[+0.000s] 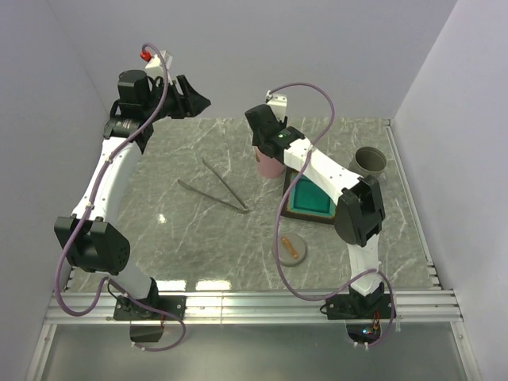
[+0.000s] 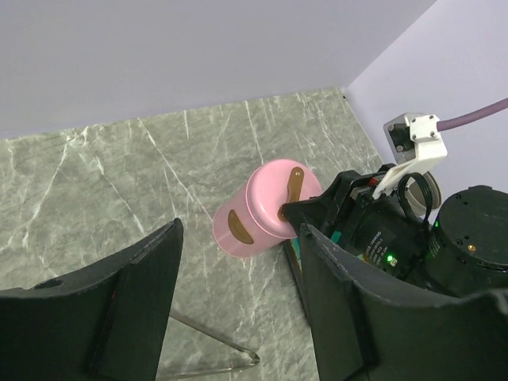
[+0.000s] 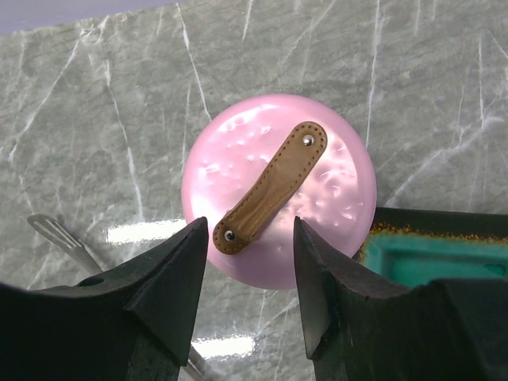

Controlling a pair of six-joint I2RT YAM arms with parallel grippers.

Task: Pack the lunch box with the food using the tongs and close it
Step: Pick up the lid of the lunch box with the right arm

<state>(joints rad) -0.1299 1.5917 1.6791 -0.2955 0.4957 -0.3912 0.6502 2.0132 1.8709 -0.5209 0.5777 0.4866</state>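
The pink round lunch box [image 1: 270,167] stands upright at the back middle of the table, its lid on, with a brown strap [image 3: 274,182] across the lid. My right gripper [image 1: 260,144] hangs just above it, open; in the right wrist view [image 3: 250,226] the strap's near end lies between the fingertips, which hold nothing. The silver tongs [image 1: 214,190] lie flat on the marble left of the box, their joined end pointing toward the tray. My left gripper [image 1: 198,99] is raised high at the back left, open and empty [image 2: 240,228]. No food shows in any view.
A black square tray with a teal inside [image 1: 311,198] sits right of the lunch box, partly under my right arm. A grey cup [image 1: 367,161] stands at the back right. A round disc with a brown strap [image 1: 292,248] lies nearer the front.
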